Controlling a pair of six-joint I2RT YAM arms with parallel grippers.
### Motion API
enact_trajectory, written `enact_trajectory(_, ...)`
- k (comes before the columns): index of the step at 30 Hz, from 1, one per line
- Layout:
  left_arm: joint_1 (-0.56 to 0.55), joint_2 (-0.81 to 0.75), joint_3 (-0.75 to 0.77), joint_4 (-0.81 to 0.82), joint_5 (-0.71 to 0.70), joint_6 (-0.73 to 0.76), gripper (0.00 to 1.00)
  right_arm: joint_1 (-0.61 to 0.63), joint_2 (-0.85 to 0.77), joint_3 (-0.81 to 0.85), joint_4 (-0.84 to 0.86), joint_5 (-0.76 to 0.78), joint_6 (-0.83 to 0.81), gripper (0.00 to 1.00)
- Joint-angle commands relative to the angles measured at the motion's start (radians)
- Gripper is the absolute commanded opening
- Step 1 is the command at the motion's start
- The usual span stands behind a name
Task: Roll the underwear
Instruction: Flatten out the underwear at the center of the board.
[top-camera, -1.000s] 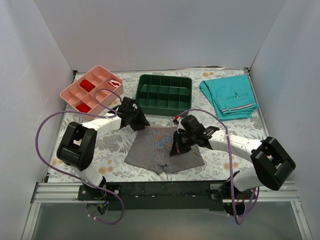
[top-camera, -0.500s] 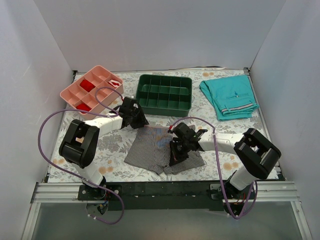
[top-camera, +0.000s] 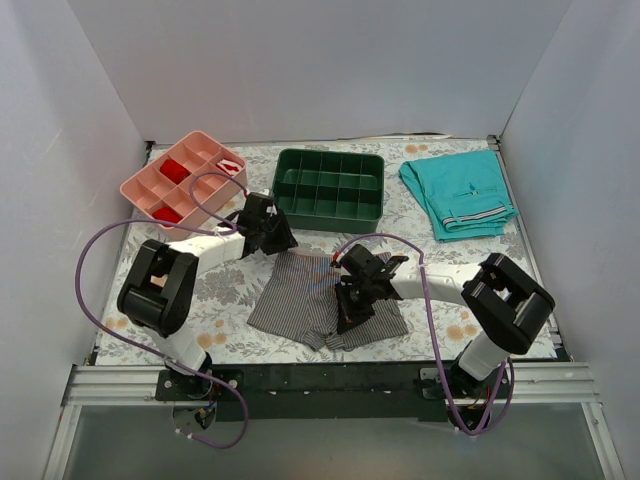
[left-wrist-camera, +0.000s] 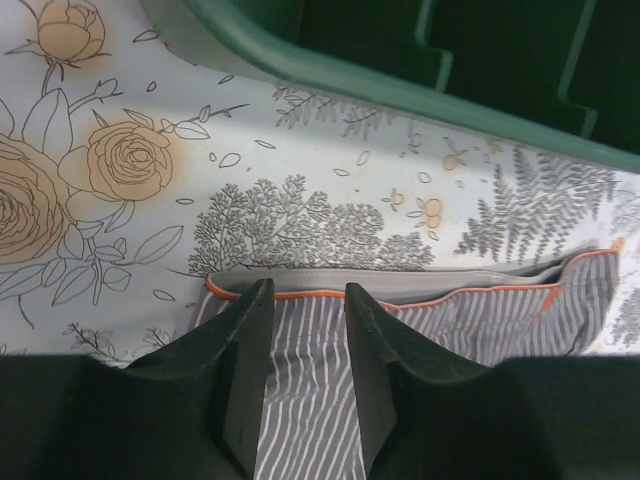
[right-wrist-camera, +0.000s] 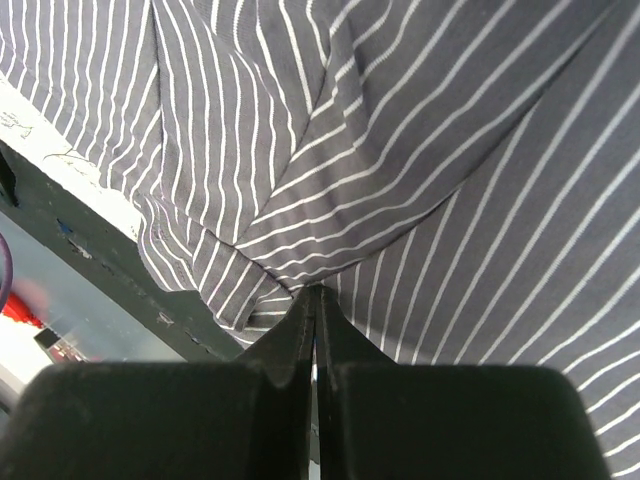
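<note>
— Grey cloth, thin and finely pinstriped: that is the underwear (top-camera: 295, 300), spread on the flowered table cover (top-camera: 225, 285). Where does the left claw (left-wrist-camera: 305, 295) stand?

— At the garment's far edge. Its jaws are parted and set down astride the orange-piped waistband (left-wrist-camera: 450, 292). Striped cloth shows flat between them, and nothing looks pinched. Just past its tips is a strip of bare cover, and beyond that the wall of the dark green plastic divider tray (left-wrist-camera: 400, 90).

— And the right claw (right-wrist-camera: 316, 292)?

— Clenched on a small fold of the underwear, close to the garment's near edge. Creases run in toward its tips, and the rest of the cloth spreads ahead of it and to both sides.

— What might spoil the roll?

— As I judge it, one end is gripped and the other only straddled. If the right claw turns its edge over while the waistband slides under the left, the roll would come out skewed or loose. The pinch also looks shallow, so cloth this thin could slip free partway. And the left claw sits near the tray wall, so a push forward might knock it.
</note>
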Motion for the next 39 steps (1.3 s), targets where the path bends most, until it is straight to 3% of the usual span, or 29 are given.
enact_trajectory(1,0.002,-0.148,-0.015,-0.002,-0.004,0.021,0.37,0.012,0.043,0.003,-0.049,0.072,-0.032,0.01)
enact_trajectory(6,0.002,-0.181,-0.013,-0.042,0.001,-0.001,0.41,0.010,0.045,0.003,-0.047,0.070,-0.033,0.01)
enact_trajectory(11,0.002,-0.109,0.017,-0.156,-0.011,-0.034,0.35,0.012,0.034,0.005,-0.045,0.069,-0.038,0.01)
enact_trajectory(20,0.002,0.001,0.038,-0.156,0.029,-0.050,0.30,0.012,0.025,0.000,-0.047,0.072,-0.043,0.01)
enact_trajectory(33,0.007,0.107,0.090,-0.137,-0.149,-0.042,0.28,0.012,0.039,-0.032,-0.061,0.051,-0.064,0.01)
enact_trajectory(39,0.008,0.046,0.080,-0.122,-0.031,0.002,0.30,0.010,0.006,0.001,-0.032,0.077,-0.066,0.01)
